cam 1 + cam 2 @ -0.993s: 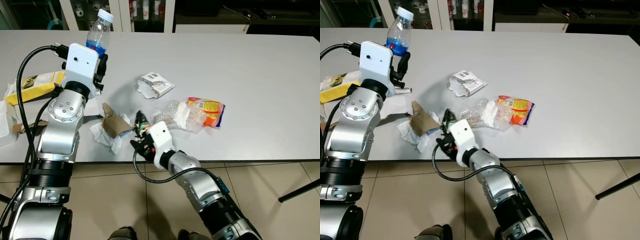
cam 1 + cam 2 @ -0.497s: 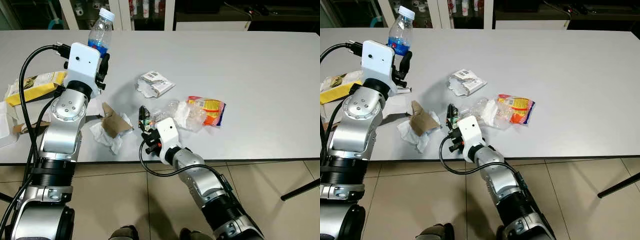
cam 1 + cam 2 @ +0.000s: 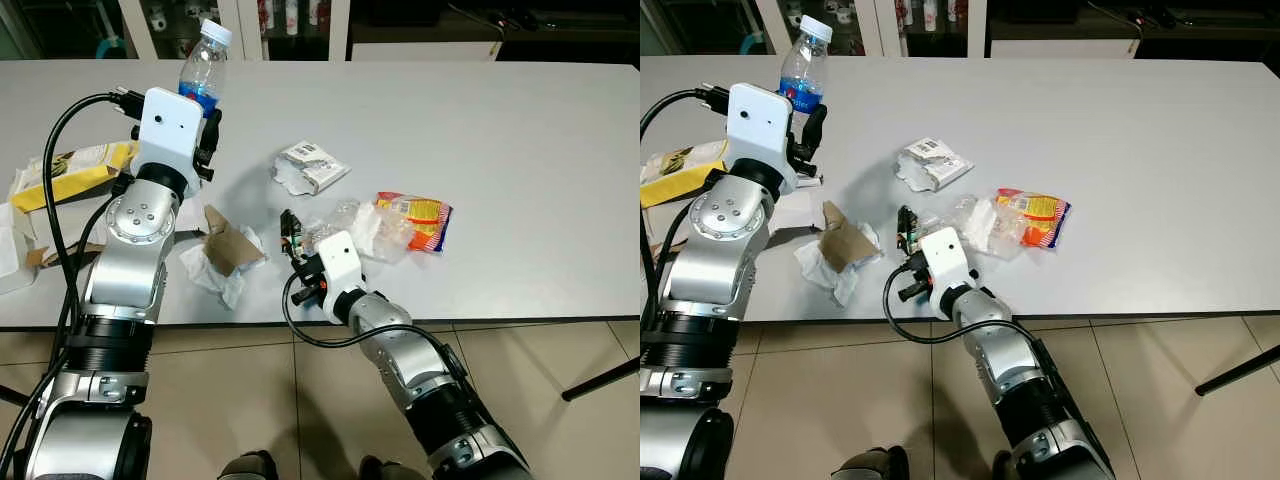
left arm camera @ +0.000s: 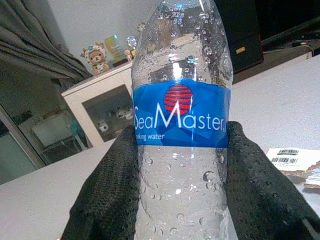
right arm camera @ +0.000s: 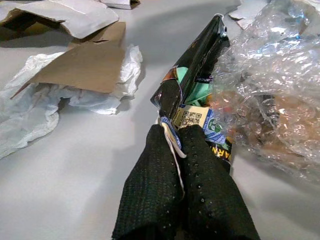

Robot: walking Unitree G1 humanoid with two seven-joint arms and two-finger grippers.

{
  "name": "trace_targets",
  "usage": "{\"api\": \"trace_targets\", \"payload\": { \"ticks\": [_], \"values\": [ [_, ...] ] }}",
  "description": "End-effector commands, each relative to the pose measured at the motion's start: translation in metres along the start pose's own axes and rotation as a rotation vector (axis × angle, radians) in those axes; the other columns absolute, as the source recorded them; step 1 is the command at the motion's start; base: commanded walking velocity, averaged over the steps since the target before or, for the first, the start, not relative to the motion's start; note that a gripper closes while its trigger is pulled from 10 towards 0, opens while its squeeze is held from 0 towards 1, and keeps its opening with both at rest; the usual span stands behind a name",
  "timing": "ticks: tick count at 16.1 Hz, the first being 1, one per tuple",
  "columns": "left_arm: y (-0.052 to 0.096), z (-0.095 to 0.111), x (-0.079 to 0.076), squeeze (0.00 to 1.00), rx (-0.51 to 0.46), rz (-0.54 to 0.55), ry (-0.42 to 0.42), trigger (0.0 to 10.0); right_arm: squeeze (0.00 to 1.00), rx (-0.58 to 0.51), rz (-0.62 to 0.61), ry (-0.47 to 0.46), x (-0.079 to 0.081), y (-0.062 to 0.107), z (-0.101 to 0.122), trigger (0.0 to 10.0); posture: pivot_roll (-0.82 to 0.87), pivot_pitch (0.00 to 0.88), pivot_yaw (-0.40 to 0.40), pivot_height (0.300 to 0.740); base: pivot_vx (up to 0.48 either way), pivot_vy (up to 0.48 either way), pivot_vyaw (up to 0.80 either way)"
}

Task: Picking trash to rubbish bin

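Left eye view: upper left, the left gripper (image 3: 203,118) clamps a bottle (image 3: 203,68) as before. At lower centre the right gripper (image 3: 297,250), pinching a wrapper (image 3: 291,232), has moved up onto the table (image 3: 520,140), so that trash looks secured.

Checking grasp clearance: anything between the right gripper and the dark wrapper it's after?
Nothing visible. The right gripper is already shut on the dark wrapper's edge. The crumpled clear plastic presses against the wrapper's side and may drag along when it lifts.
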State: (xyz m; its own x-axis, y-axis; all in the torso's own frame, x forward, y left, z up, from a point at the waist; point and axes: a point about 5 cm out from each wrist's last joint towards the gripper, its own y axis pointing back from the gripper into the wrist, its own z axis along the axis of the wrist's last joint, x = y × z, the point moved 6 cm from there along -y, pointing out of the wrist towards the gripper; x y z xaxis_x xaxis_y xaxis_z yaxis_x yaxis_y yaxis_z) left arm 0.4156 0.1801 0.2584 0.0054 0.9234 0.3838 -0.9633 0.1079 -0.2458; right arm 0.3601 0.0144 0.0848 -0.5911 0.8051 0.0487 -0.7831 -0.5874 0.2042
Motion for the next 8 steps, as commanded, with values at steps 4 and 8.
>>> {"api": "trace_targets", "payload": {
  "ticks": [4,8],
  "values": [
    [-0.007,0.01,0.0,0.0,-0.033,0.018,0.019,10.0,0.0,-0.055,-0.048,-0.041,-0.015,0.0,0.018,0.0,0.06,0.088,0.018,0.74,0.0,0.0,0.0],
    [-0.008,0.015,-0.007,0.0,-0.052,0.013,0.042,10.0,0.0,-0.157,-0.041,-0.072,-0.017,-0.001,0.053,0.0,0.05,0.072,0.014,0.74,0.0,0.0,0.0]
  ]
}}
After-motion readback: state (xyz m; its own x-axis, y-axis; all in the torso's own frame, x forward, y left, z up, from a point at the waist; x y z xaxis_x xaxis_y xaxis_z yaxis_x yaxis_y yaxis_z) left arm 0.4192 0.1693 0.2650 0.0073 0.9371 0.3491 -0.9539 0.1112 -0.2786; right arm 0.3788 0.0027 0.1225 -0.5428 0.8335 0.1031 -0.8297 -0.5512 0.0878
